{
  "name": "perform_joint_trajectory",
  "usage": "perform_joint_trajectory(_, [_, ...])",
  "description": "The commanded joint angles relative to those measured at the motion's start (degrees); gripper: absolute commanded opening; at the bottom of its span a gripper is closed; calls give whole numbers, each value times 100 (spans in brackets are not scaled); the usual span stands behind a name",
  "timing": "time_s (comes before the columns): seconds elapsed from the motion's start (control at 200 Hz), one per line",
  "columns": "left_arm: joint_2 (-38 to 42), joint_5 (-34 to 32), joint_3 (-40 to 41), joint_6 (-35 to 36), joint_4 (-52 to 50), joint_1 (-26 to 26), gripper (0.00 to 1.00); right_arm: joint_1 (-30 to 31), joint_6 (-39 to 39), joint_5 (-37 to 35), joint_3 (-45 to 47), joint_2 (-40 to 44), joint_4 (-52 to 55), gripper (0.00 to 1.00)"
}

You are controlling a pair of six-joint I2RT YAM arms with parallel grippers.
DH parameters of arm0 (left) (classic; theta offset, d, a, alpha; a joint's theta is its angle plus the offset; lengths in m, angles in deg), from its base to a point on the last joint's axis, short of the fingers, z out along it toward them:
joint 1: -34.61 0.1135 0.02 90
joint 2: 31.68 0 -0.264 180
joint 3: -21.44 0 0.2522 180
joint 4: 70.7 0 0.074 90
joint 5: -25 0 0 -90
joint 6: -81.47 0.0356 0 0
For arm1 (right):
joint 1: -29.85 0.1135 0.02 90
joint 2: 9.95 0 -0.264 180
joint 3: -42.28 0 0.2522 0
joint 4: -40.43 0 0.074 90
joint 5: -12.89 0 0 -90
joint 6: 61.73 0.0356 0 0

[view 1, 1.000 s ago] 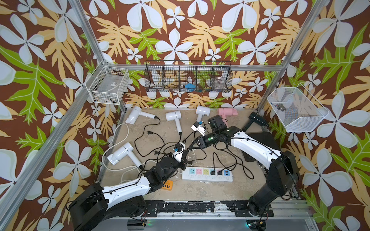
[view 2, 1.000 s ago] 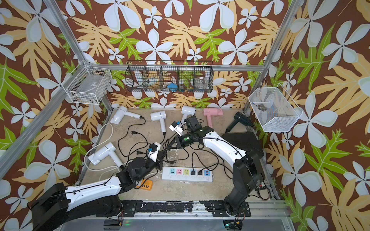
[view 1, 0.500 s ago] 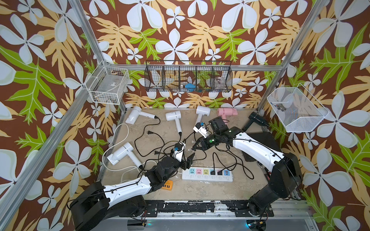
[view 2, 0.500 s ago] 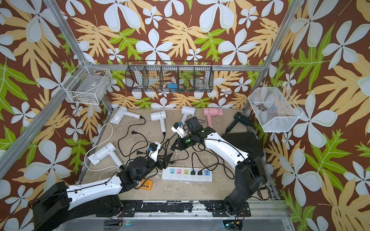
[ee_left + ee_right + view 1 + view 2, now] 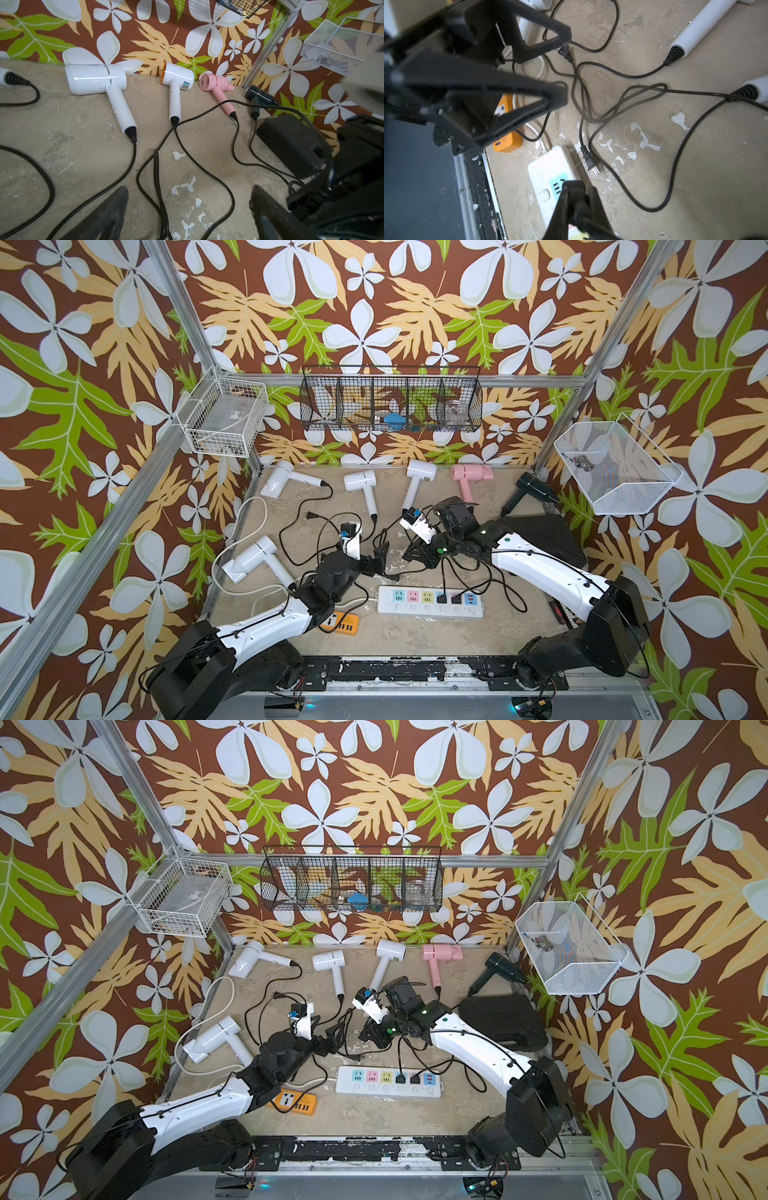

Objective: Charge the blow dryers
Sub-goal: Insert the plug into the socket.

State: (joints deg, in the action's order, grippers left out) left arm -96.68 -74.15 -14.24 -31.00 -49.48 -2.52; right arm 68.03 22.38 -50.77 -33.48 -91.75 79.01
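Looking in, I see my left end effector (image 5: 379, 559) wide open, holding nothing, just behind the power strip (image 5: 428, 612), the right end effector (image 5: 578, 187) pinched on a cord (image 5: 579, 214), blow dryers (image 5: 360, 481) lying farther behind it.

The white blow dryers (image 5: 359, 481), the pink blow dryer (image 5: 471, 472) and the black blow dryer (image 5: 536, 487) all have black cords (image 5: 587, 156). The tabletop (image 5: 415, 635) is mottled beige flecked with white chips. The long power strip (image 5: 428, 608) is white with blue, pink and yellow socket panels, the small power strip (image 5: 345, 622) orange, the case (image 5: 544, 539) black, and the walls (image 5: 374, 302) brown, patterned with white flowers and green and tan leaves.
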Motion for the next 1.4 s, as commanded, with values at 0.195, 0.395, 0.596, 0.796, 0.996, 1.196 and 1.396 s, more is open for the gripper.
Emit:
perform_joint_trajectory(0.195, [-58, 547, 105, -684, 27, 600, 93, 554, -1683, -631, 577, 514, -514, 0])
perform_joint_trajectory(0.395, [-9, 458, 151, -725, 0, 671, 94, 1064, -2420, -999, 599, 429, -300, 0])
perform_joint_trajectory(0.596, [57, 363, 186, -741, -26, 698, 94, 1101, -2295, -1121, 782, 424, -443, 0])
perform_joint_trajectory(0.796, [75, 356, 187, -745, -32, 704, 93, 1096, -2222, -1648, 712, 7, -66, 0])
perform_joint_trajectory(0.996, [102, 344, 196, -736, -44, 707, 93, 1098, -2531, -1645, 714, -290, 283, 0])
perform_joint_trajectory(1.196, [117, 355, 186, -740, -42, 707, 94, 1096, -2619, -1345, 851, -367, 280, 0])
perform_joint_trajectory(1.396, [131, 364, 196, -730, -35, 705, 94, 1096, -2601, -1190, 959, -373, 23, 0])
